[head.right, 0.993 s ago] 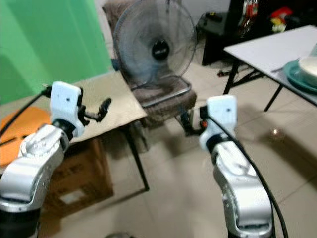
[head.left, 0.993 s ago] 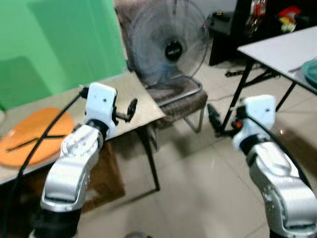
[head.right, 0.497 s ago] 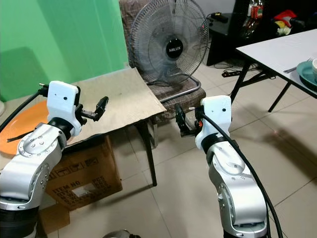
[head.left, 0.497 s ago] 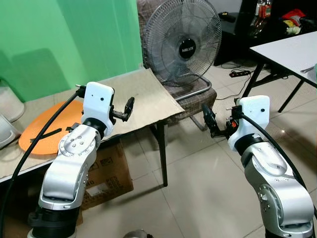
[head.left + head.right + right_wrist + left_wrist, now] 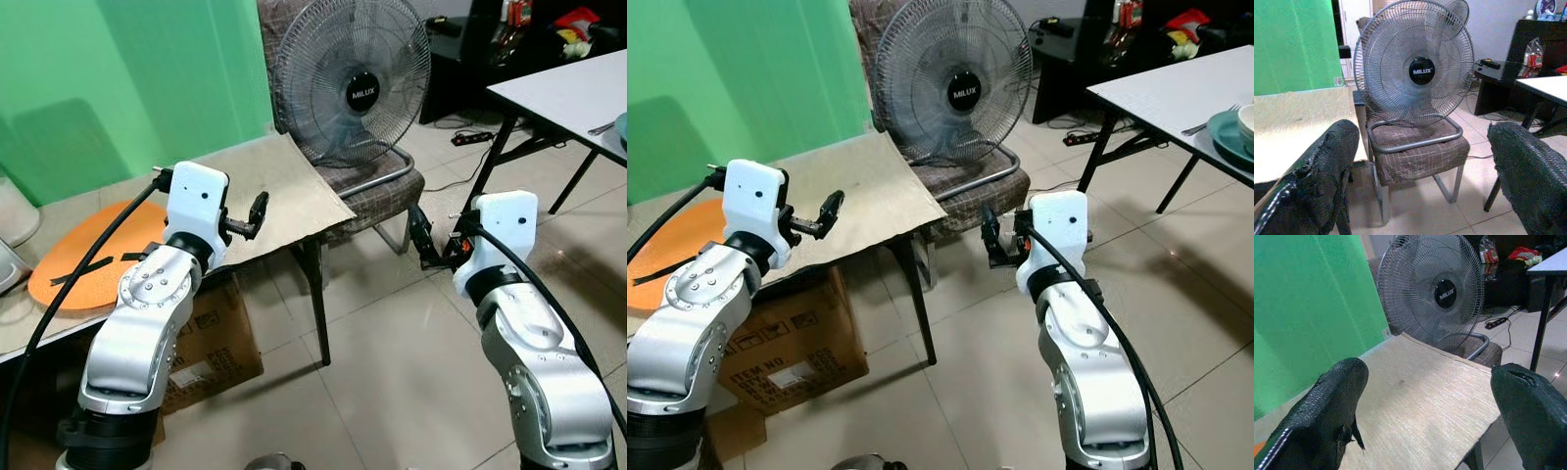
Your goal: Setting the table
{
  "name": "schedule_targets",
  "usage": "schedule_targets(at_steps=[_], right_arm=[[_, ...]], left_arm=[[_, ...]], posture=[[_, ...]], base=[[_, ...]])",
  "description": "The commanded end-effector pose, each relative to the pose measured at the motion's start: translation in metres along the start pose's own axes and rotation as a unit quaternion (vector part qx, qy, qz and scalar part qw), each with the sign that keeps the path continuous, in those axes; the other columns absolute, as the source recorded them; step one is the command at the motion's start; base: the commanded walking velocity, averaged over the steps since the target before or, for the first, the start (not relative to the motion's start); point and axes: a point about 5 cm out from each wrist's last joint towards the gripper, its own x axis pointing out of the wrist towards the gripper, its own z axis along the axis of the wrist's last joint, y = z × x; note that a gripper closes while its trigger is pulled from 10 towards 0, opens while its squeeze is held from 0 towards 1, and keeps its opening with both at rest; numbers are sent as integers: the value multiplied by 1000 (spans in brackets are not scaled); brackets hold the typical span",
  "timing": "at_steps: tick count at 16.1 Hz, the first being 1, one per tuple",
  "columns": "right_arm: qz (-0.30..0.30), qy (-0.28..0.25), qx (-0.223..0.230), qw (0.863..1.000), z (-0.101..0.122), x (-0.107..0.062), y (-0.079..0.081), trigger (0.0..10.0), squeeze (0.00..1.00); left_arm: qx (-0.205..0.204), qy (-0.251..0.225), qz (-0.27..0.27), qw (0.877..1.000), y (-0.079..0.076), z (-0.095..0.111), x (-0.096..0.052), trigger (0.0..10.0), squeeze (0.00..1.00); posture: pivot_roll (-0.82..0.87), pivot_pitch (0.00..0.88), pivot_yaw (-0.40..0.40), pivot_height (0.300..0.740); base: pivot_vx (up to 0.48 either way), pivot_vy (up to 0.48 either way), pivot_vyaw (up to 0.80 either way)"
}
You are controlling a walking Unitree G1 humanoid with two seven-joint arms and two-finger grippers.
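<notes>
Left eye view is now giving a sharper look at the room than a second ago, when the whole picture was blurred; the scene has shifted a little since then, so the camera has moved, while the things themselves are sitting where they were. Both arms are still hanging raised in front of the body, in the same pose as before.

The left gripper (image 5: 260, 208) is hovering over the near edge of the tan table (image 5: 284, 186), its fingers (image 5: 1327, 401) spread wide with nothing between them. The right gripper (image 5: 423, 235) is hovering over the tiled floor (image 5: 392, 352) beside the brown chair (image 5: 377, 191), its fingers (image 5: 1317, 176) likewise standing wide apart and gripping nothing.

An orange mat (image 5: 88, 255), flat and rounded with black strips lying across it, is resting on the tan table to the robot's left. A grey standing fan (image 5: 353, 83) is sitting on the chair. Under the table a cardboard box (image 5: 211, 338) is standing on the floor. To the right a white table (image 5: 1176, 93) is carrying a teal plate (image 5: 1223, 132) with a pale bowl (image 5: 1246, 117) on it, at the picture's edge.
</notes>
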Motion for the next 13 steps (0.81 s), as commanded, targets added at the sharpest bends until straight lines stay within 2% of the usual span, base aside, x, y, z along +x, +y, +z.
schedule_targets(at_steps=[1,8,13], right_arm=[[28,-5,7,1000,-1,2,7,10000,1000],[51,-4,7,999,-6,9,10,10000,1000],[60,-5,1,998,-9,13,9,10000,1000]], left_arm=[[2,-10,12,1000,4,4,-1,10000,0],[29,7,20,999,11,-3,-4,10000,0],[26,8,26,999,12,-3,-3,10000,0]], posture=[[83,0,86,740],[97,0,82,740],[102,0,74,740]], base=[[247,0,494],[288,0,756],[299,0,800]])
